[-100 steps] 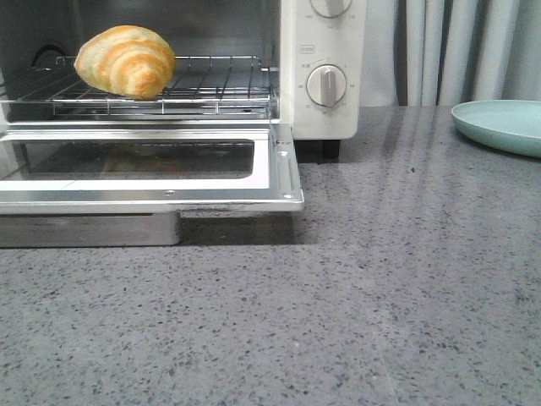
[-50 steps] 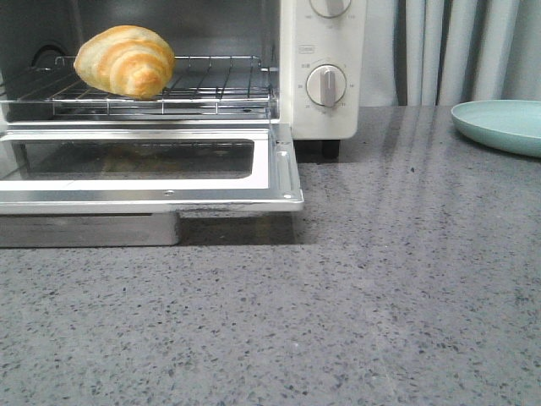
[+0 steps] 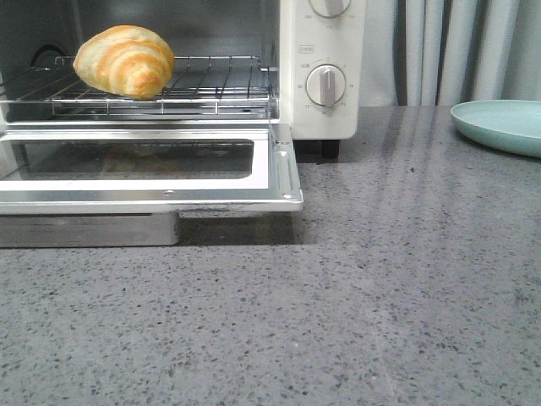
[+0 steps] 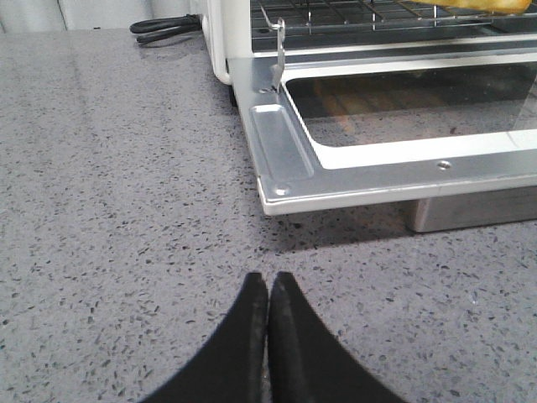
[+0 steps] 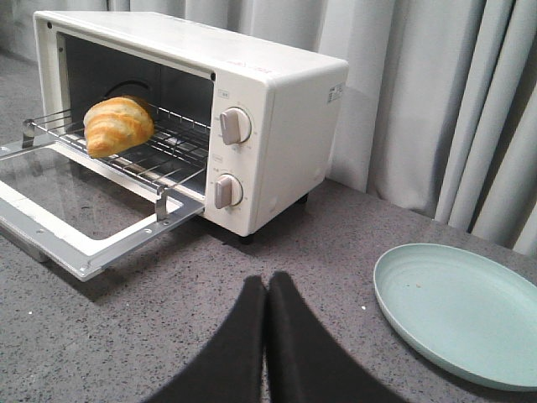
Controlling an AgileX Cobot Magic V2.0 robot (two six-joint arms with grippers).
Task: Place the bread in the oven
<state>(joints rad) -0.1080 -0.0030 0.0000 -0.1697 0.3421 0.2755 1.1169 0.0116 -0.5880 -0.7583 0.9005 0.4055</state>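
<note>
while door hangs open, bread (image 3: 124, 61) sits on rack (image 3: 211, 85).

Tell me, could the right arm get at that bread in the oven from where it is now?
Probably yes. The oven door lies dropped open, the bread sits uncovered on the wire rack, and nothing stands between. The right gripper jaws are shut, so they would need opening.

A dark grey speckled stone worktop (image 3: 406, 296) fills the foreground, glossy with pale reflections; grey pleated curtains (image 5: 436, 101) hang along its far edge.
</note>
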